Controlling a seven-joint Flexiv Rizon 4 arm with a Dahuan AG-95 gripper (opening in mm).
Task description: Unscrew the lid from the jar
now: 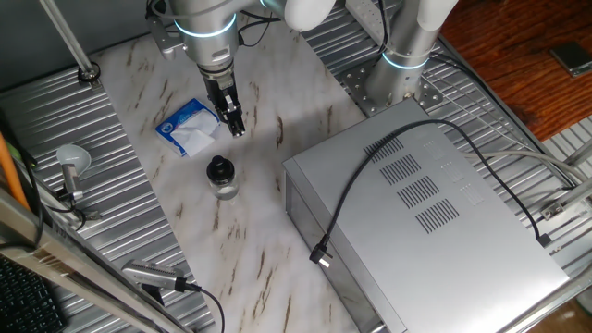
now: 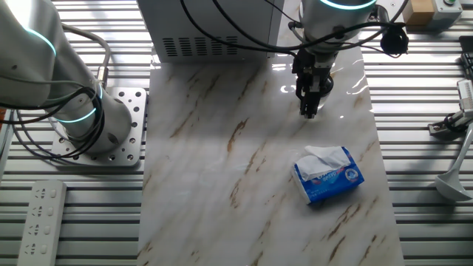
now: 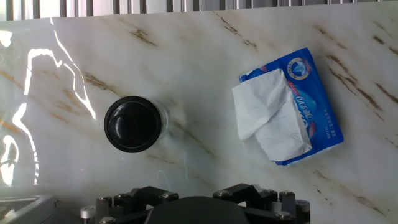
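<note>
Gripper (image 1: 236,128) of a Flexiv Rizon arm hangs above a marble-patterned table (image 1: 268,250), fingers pointing down and clear of every object. From one fixed view the fingers look close together, but whether they are fully clenched cannot be told; nothing is held between them. In the other fixed view the gripper (image 2: 310,111) hides whatever stands behind it.

Jar (image 1: 222,182) stands upright on the marble just in front of and below the fingertips, apart from them, with the black lid (image 1: 218,168) seated on top. Seen from the hand view, the lid (image 3: 132,124) appears as a dark round disc lying ahead of the hand and off to the left of its centre line; a sliver of the clear jar (image 3: 163,119) shows at the disc's edge.

Blue-and-white tissue packet (image 3: 292,106) lies flat on the marble to the other side of the hand's centre line, a white tissue pulled partly out, well apart from the jar. Grey metal box (image 1: 425,203) with a black cable (image 1: 370,176) draped over it sits farther off on the table.
</note>
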